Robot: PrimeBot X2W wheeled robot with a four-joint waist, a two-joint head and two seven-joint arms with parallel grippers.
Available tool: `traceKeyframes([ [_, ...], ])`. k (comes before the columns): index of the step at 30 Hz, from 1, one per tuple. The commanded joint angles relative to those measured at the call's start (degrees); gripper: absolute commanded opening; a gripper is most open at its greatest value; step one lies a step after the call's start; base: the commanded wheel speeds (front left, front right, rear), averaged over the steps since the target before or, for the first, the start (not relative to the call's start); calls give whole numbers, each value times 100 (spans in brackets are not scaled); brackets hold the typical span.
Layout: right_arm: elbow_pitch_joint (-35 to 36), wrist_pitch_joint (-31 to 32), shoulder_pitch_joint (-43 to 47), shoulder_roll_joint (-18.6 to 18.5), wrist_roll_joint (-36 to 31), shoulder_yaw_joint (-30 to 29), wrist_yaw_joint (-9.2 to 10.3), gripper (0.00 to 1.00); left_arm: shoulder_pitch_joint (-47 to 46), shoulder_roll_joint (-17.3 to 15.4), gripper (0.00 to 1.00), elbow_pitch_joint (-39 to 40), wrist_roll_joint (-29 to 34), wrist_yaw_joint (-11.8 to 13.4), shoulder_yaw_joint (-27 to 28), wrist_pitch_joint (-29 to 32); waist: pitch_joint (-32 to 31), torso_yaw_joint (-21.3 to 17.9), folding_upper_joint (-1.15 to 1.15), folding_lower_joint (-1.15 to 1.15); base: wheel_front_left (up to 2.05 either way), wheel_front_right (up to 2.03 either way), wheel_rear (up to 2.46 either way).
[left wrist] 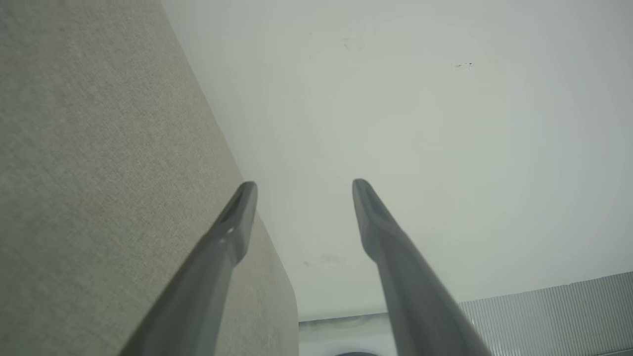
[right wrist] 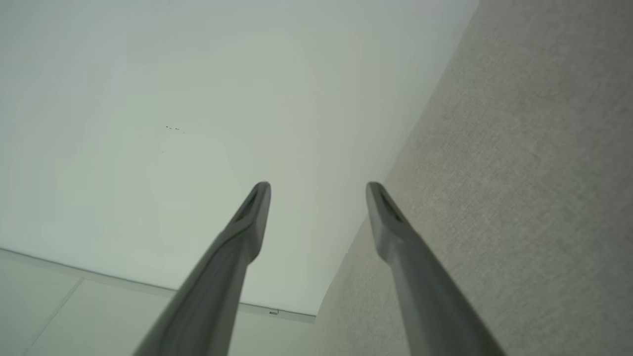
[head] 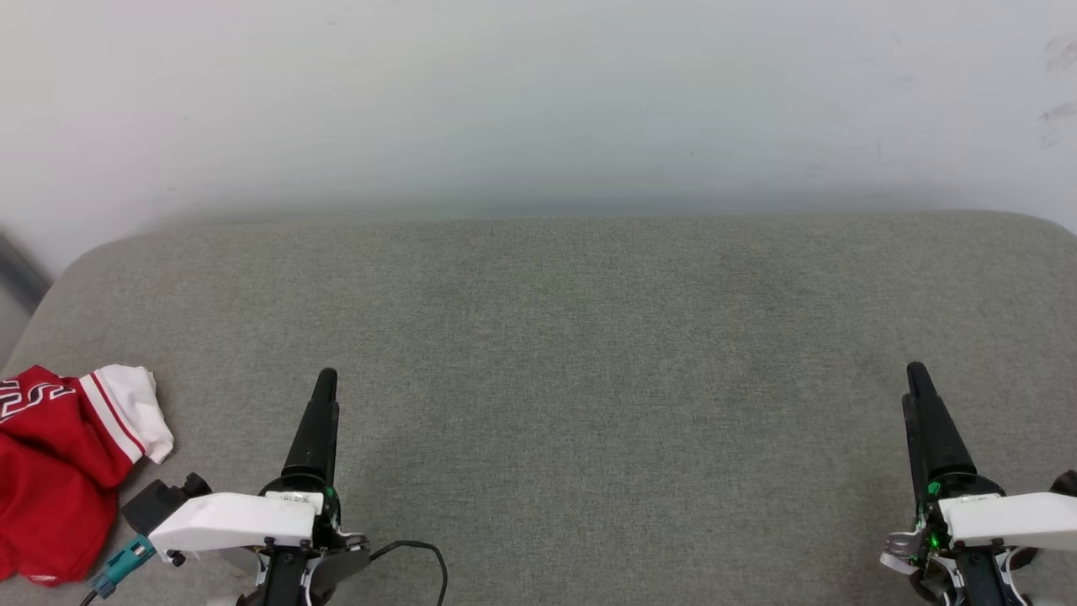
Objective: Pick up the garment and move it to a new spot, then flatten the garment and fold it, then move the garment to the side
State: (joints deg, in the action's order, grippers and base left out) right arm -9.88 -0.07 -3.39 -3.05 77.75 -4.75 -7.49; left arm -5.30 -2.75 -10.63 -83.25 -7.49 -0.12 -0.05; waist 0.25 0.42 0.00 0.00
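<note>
Red jersey cloth, the garment [head: 59, 471], lies crumpled at the near left corner of the grey fabric-covered worktop [head: 589, 337] in the head view. A white striped cuff is flopped on top and part of the white lettering shows. Some of the heap runs out of frame, so its full extent cannot be told.

The left end effector [head: 326, 379] hovers over the worktop's near edge, just beside the heap but apart from it. The right end effector [head: 915, 374] hangs over the same edge near the opposite corner, well apart from the cloth. Both point toward the worktop's far edge, where a pale wall [head: 538, 101] rises. This looks like a rest pose, with the middle of the worktop left bare as a likely spot for laying the shirt out.

In the left wrist view, the two dark fingers [left wrist: 232, 232] stand spread with nothing between them, and the worktop's weave runs along one side.

In the right wrist view, that arm's fingers [right wrist: 247, 222] are likewise spread wide and empty, with the worktop on the other side.

Judged from this, the first pick-up has not begun. The left arm is better placed for it, since the heap sits on its side of the worktop.
</note>
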Motion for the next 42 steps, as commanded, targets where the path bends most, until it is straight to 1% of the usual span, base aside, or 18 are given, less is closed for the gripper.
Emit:
traceKeyframes([
  [1,147,-64,-67,-26,-236,17,-1,100,-187,-12,100,132,209,-2,-44,-58,-1,4,0,0,0,0,0],
  [10,264,-261,-16,-59,-1517,166,-1,100,-186,-12,100,251,1338,-2,-257,-253,-10,21,0,0,0,0,0],
  [23,319,-407,15,-130,-3300,320,-1,100,-223,-20,100,89,3409,22,-459,-509,-16,49,0,0,0,0,0],
  [32,425,-382,50,-71,-4179,273,-1,100,-284,-28,100,-11,4411,85,-566,-668,-23,60,0,0,0,0,0],
  [42,558,-391,77,-51,-4980,333,-1,100,-329,-79,100,-9,5302,206,-678,-832,-25,87,0,0,0,0,0],
])
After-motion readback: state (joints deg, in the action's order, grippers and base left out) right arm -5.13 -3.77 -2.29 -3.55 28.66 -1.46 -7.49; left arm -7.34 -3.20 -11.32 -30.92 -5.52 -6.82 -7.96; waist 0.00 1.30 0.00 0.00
